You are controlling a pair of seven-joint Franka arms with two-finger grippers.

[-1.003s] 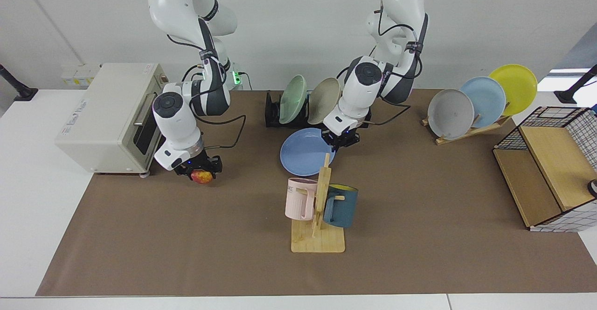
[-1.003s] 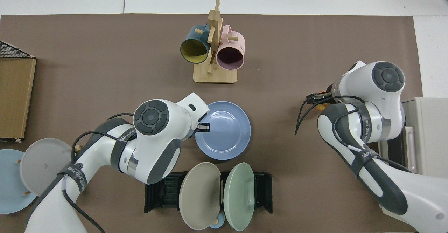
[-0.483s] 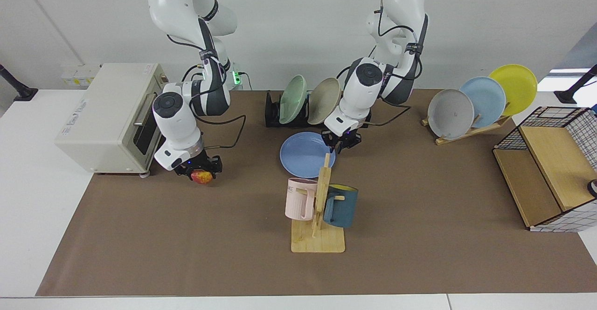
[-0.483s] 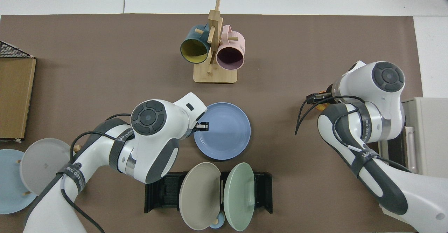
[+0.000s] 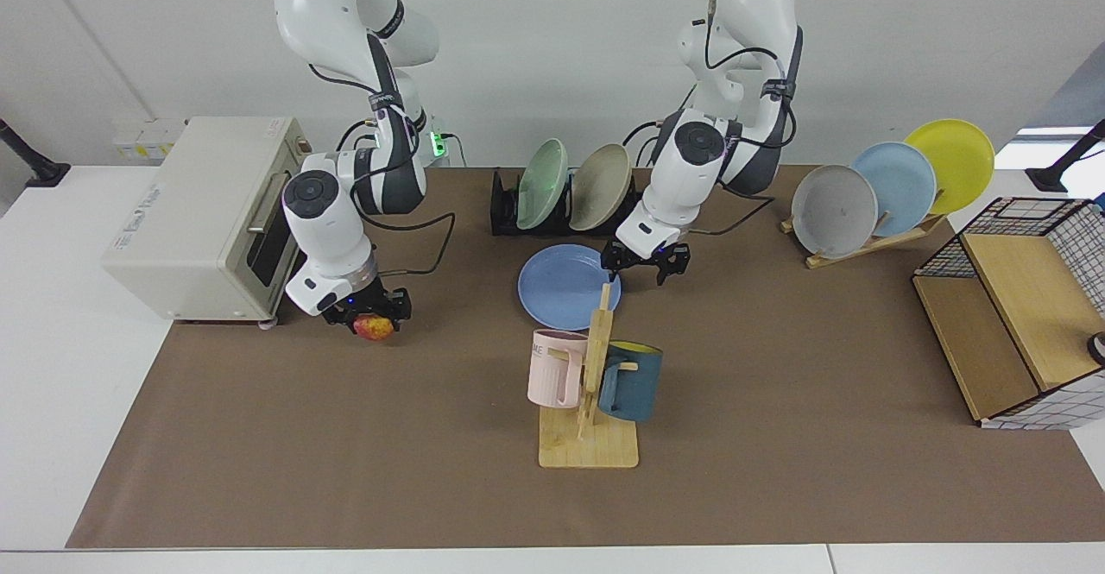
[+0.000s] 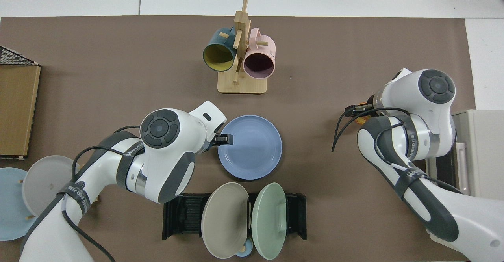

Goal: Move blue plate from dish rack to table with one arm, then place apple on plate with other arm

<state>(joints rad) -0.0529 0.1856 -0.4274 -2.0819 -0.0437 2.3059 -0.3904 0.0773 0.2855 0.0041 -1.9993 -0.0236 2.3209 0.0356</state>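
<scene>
The blue plate [image 5: 563,285] lay flat on the table [image 5: 777,401], just in front of the dish rack [image 5: 509,207], which held only a green plate [image 5: 542,184] and a beige plate [image 5: 600,186]. A second earlier the left gripper [image 5: 643,266] had been pinched on the plate's right rim; now its fingers stood spread and it had lifted clear and drifted right, apart from the rim — in the top view the left gripper [image 6: 223,138] sat just beside the plate's [image 6: 252,149] edge. So the first half of the task looked done, and the plate was free to receive fruit.

The right gripper [image 5: 369,315] had not moved over that second: it hung low near the toaster oven [image 5: 203,216] at the scene's left, fingers closed around the apple [image 5: 372,327], well apart from the plate. Its carry to the plate seemed the next step.

The brown covering was flat and matte, with white borders. A mug tree [image 5: 594,384] with a pink and a dark blue mug stood just nearer than the plate — something to clear on the approach. A wooden plate stand [image 5: 872,237] with grey, pale blue and yellow plates and a wire basket [image 5: 1019,306] stood at the right, before a plain white wall.
</scene>
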